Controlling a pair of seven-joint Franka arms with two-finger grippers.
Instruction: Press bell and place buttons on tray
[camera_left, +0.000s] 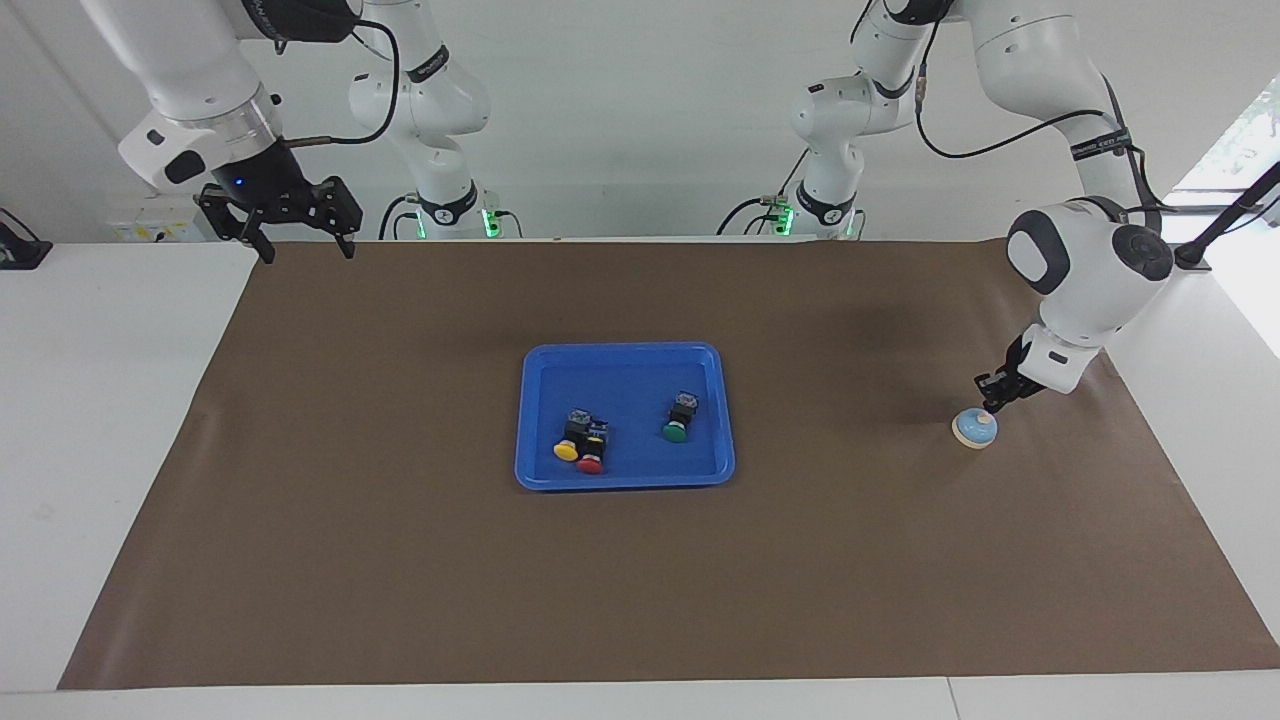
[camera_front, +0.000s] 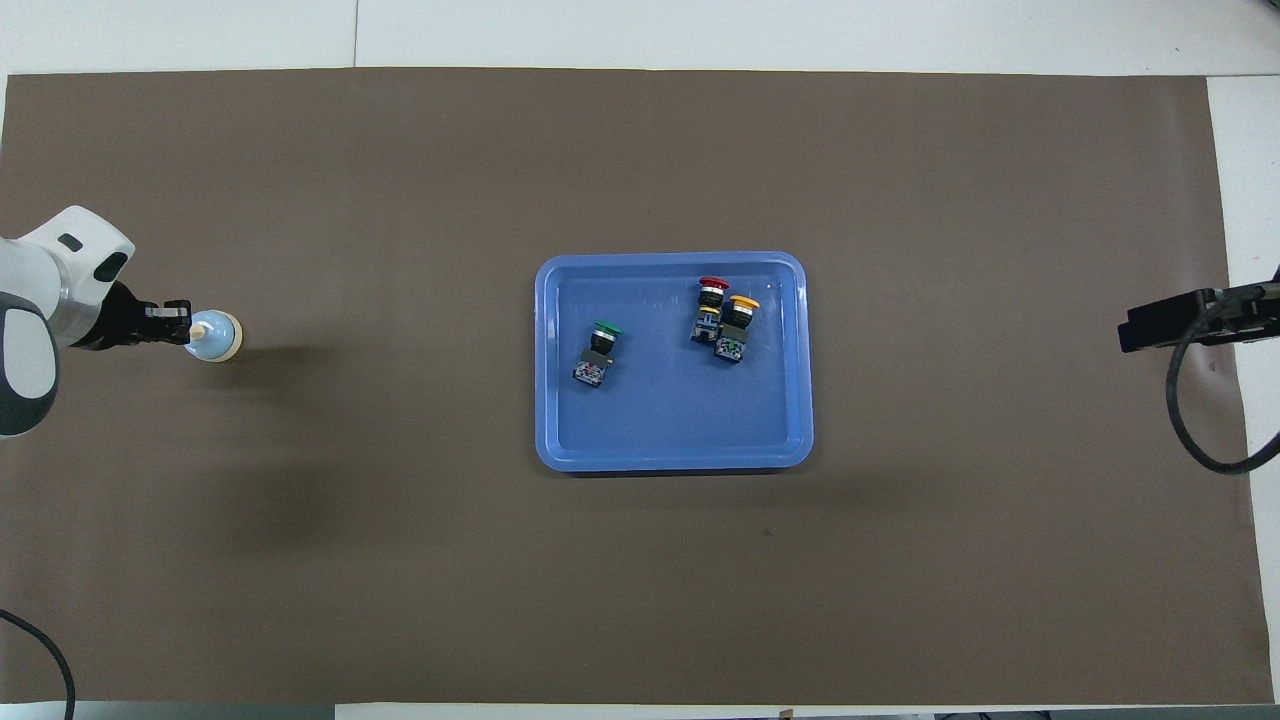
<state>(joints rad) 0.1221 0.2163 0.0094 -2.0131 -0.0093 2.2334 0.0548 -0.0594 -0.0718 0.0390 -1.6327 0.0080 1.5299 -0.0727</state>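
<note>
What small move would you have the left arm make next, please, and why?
Probably ease the shut left claw straight down onto the bell: its tip sits at the knob, and all three buttons already lie in the tray.
</note>
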